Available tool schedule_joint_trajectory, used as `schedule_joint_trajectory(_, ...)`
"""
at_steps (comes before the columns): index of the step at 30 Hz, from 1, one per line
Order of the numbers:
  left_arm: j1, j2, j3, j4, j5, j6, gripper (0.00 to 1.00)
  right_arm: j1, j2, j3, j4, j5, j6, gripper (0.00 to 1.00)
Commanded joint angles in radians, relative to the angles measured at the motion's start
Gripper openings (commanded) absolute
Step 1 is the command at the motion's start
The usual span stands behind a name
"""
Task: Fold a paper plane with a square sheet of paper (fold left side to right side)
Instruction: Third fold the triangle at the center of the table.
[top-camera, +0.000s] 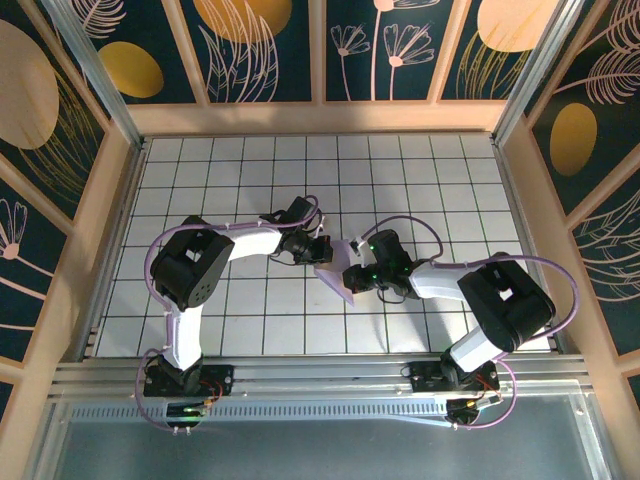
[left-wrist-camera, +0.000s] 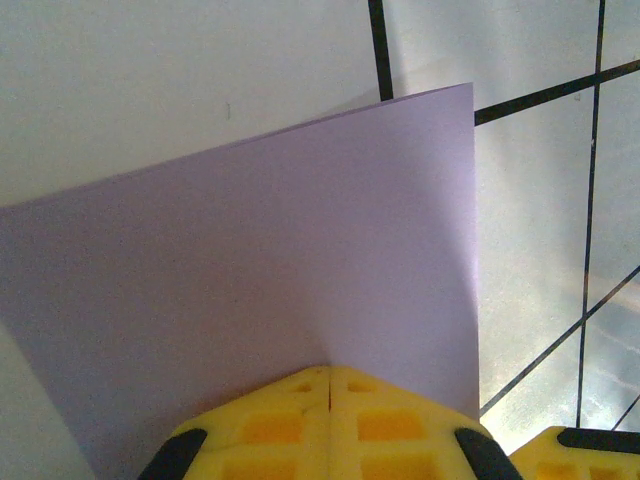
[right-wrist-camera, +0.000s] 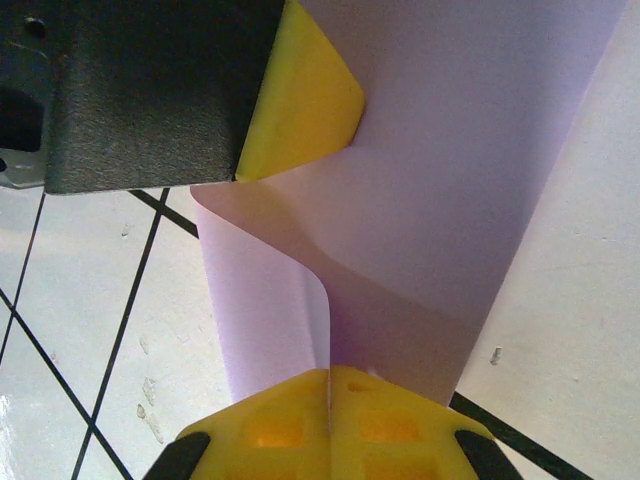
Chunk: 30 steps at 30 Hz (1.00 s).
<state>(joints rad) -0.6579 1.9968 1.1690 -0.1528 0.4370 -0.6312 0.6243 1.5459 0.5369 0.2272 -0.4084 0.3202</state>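
Enclosure: wall panels on the far, left and right sides, dark navy with gold ovals and pale line-drawn flowers, set in a light wooden frame. Metal rail along the near edge, where both arm bases are bolted.

Surface: white, ruled in a black grid. Seen close from the right wrist it shows small scuffs; from the left wrist, some glare at the right edge.

Left arm and right arm reach inward and meet near the middle of the surface.

The square sheet of paper, plain lavender, hangs between them at the centre of the grid. Left fingers, yellow, pressed together on one edge of the sheet. Right fingers, also yellow, pinched together on another edge; just beyond them the paper bows into a loose curl, no sharp crease. From the right wrist, the left arm's yellow pad shows gripping the sheet's far part.

Cannot tell whether any edge touches the surface.
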Motion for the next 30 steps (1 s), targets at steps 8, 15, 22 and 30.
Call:
schedule_joint_trajectory(8, -0.004, 0.037, -0.005, -0.067, -0.049, 0.019, 0.02, -0.008, 0.019, 0.028, -0.006, 0.011, -0.02, 0.0)
schedule_joint_trajectory(15, -0.004, 0.039, -0.006, -0.065, -0.049, 0.018, 0.02, -0.008, 0.038, 0.026, 0.001, 0.004, -0.015, 0.0)
schedule_joint_trajectory(22, -0.005, 0.034, -0.006, -0.06, -0.049, 0.015, 0.04, -0.006, 0.059, 0.022, 0.0, 0.003, -0.015, 0.0)
schedule_joint_trajectory(30, -0.005, 0.025, 0.004, -0.056, -0.052, 0.01, 0.08, -0.006, 0.066, 0.023, -0.013, 0.007, -0.013, 0.0)
